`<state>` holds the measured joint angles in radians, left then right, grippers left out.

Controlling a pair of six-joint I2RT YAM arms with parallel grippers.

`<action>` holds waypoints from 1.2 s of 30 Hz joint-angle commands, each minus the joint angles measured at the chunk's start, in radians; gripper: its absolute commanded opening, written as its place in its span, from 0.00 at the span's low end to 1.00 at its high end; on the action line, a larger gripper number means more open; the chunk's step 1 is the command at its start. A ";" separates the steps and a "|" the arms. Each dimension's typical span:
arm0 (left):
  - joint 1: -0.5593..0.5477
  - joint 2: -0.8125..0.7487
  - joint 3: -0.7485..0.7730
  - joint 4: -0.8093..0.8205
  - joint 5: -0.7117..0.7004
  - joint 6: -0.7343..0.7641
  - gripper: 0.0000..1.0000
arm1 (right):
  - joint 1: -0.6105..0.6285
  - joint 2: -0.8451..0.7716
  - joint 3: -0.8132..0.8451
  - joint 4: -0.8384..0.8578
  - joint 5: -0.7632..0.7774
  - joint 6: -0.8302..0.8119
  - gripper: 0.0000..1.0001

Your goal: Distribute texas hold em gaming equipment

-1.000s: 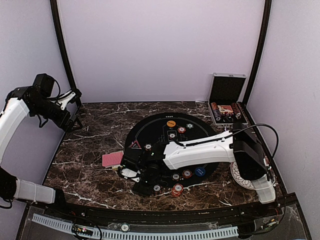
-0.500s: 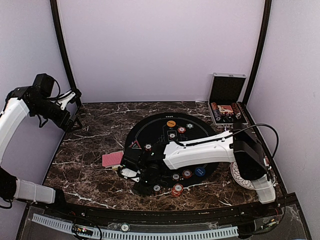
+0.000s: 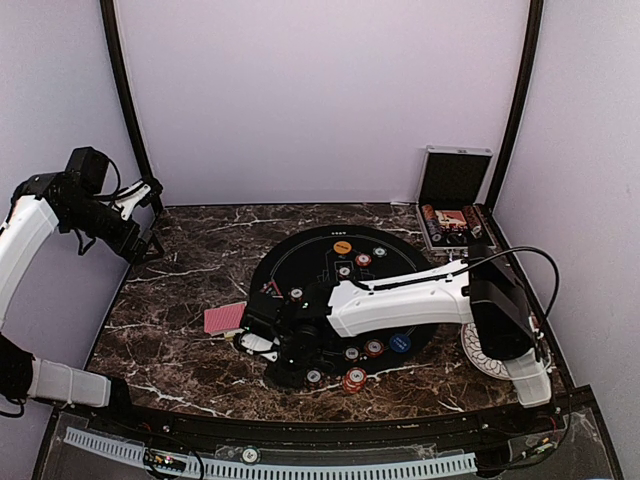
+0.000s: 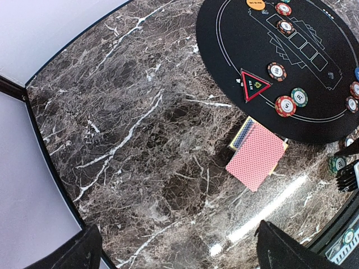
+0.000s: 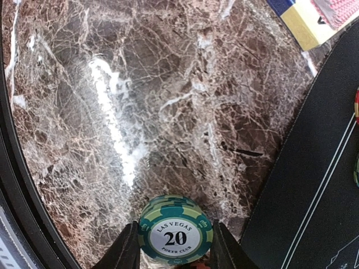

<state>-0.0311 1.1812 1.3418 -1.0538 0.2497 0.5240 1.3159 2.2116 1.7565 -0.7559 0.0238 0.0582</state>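
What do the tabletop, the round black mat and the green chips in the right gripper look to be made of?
Tabletop: dark brown marble or marble-look laminate, polished; it shows white veins and a glare streak.
Mat: matte black, probably felt or rubber; it has thin printed lines and no shine.
Green chips: likely clay composite or plastic, with striped edges and a white printed centre label.

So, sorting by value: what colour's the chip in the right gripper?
A green-and-white striped poker chip; best in right wrist view.

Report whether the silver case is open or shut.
Open. The silver case has its lid raised upright, and chips show in its tray.
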 commanded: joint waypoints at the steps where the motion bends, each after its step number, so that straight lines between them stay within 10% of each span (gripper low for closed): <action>1: -0.004 -0.016 0.029 -0.013 0.003 0.011 0.99 | -0.010 -0.094 0.030 0.002 0.021 0.024 0.25; 36: -0.019 0.010 0.014 -0.003 0.020 0.007 0.99 | -0.533 -0.484 -0.655 0.115 0.218 0.282 0.22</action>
<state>-0.0441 1.1954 1.3422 -1.0531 0.2523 0.5240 0.8101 1.7611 1.1217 -0.6724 0.2066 0.3077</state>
